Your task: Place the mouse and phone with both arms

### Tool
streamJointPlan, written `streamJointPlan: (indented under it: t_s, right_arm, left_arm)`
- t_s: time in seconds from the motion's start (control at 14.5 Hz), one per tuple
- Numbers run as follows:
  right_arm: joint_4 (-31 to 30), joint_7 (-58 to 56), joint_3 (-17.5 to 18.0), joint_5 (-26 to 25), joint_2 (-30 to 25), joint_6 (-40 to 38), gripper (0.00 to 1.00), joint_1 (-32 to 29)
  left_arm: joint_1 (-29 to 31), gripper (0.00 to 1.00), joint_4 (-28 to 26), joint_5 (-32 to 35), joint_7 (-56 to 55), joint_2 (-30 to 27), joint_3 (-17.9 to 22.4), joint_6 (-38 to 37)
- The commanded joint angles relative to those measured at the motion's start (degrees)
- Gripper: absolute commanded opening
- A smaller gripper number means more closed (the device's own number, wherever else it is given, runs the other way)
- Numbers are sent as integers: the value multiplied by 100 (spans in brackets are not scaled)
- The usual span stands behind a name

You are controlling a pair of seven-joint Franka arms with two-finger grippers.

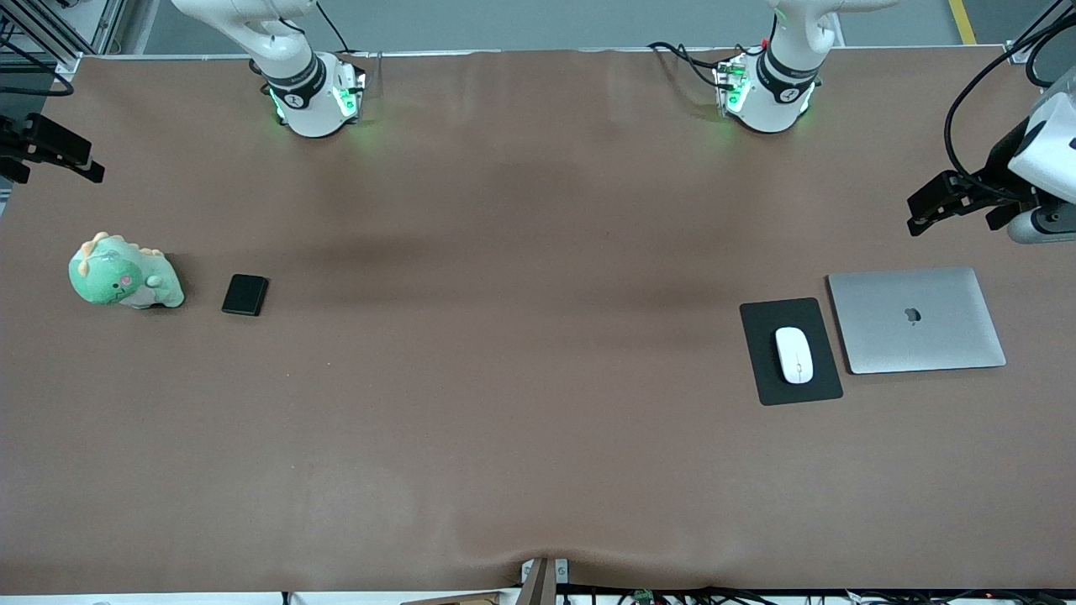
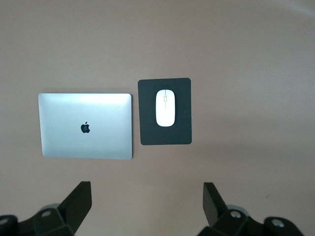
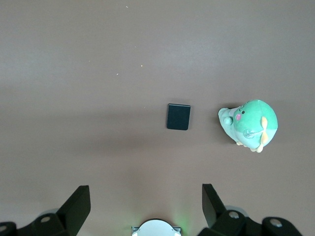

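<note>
The white mouse lies on a black mat toward the left arm's end of the table. It also shows in the left wrist view. The black phone lies flat on the table toward the right arm's end and shows in the right wrist view. My left gripper hangs high over the table's end by the laptop, open and empty. My right gripper hangs high over the other end of the table, open and empty.
A closed silver laptop lies beside the mat, toward the left arm's end. A green dinosaur plush sits beside the phone, toward the right arm's end. Brown cloth covers the table.
</note>
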Motion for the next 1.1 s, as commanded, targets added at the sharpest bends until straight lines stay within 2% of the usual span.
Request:
streamJointPlan:
  t_s: [0.0, 1.03]
  right_arm:
    - [170, -72, 32, -3, 79, -79, 100, -35]
    - [161, -72, 32, -144, 71, -184, 100, 9]
  left_arm:
    - [21, 100, 128, -33, 58, 70, -2, -96]
    - [21, 100, 128, -33, -21, 70, -11, -96]
